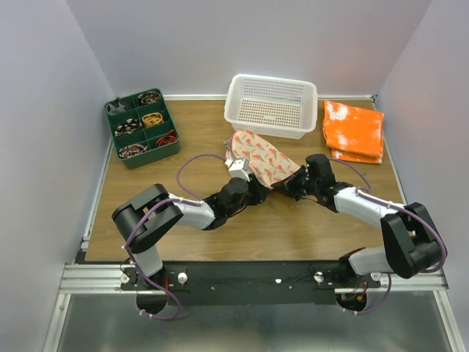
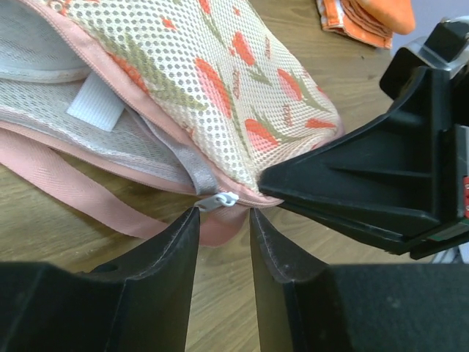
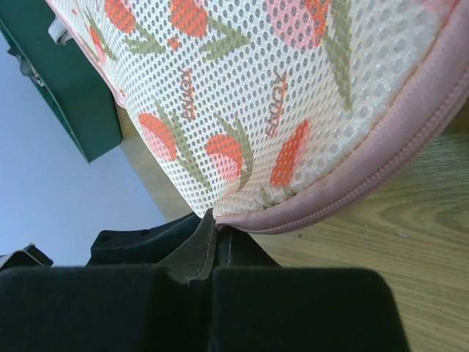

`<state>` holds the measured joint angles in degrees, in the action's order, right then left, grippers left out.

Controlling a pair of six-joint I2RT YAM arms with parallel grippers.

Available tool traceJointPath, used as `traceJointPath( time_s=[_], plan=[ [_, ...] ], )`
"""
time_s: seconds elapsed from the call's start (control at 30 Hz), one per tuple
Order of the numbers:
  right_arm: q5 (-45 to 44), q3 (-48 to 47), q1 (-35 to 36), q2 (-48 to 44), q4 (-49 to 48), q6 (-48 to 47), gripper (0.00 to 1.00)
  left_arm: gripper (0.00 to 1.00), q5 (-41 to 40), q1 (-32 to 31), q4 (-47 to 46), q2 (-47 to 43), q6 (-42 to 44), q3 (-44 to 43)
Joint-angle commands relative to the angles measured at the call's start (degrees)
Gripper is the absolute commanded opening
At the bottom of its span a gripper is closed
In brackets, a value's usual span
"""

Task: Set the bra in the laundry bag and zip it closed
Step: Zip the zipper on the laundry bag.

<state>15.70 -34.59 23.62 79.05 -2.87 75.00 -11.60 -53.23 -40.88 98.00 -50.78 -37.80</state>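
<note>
While the right gripper is clamped tight on the near-right tip of the laundry bag, the left gripper stands with its jaws partly apart, the silver zipper pull just beyond its fingertips and not pinched. The pink, tulip-printed pouch lies at the middle of the wooden table, its long axis running from far left to near right and its unzipped seam gaping toward the left arm. Just beyond its far end sits a white perforated basket; a folded orange-and-white cloth lies well apart at far right.
</note>
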Motion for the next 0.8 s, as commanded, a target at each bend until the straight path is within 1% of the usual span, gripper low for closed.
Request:
traceJointPath(
  time_s=[0.0,0.13,0.4,0.57,0.77],
  plan=[
    [-0.85,-2.15,0.11,-1.61,0.59,-0.47,0.01,0.44,-4.48,-0.03,1.59,0.0,3.67,0.27],
    [-0.68,-2.41,0.11,-1.61,0.68,-0.82,0.01,0.45,-6.41,0.06,2.03,-0.61,4.55,0.36],
    [-0.32,-2.41,0.11,-1.79,0.59,-1.0,0.01,0.46,-6.42,1.02,2.3,1.41,6.05,-2.19],
    [-0.15,-2.85,0.03,-1.7,1.21,-1.53,0.01,0.48,-5.37,1.46,1.42,2.11,7.8,-3.68],
    [0.03,-3.03,0.03,-1.26,1.21,-1.79,0.01,0.5,-2.03,1.46,0.28,2.9,8.95,-4.74]
  ],
)
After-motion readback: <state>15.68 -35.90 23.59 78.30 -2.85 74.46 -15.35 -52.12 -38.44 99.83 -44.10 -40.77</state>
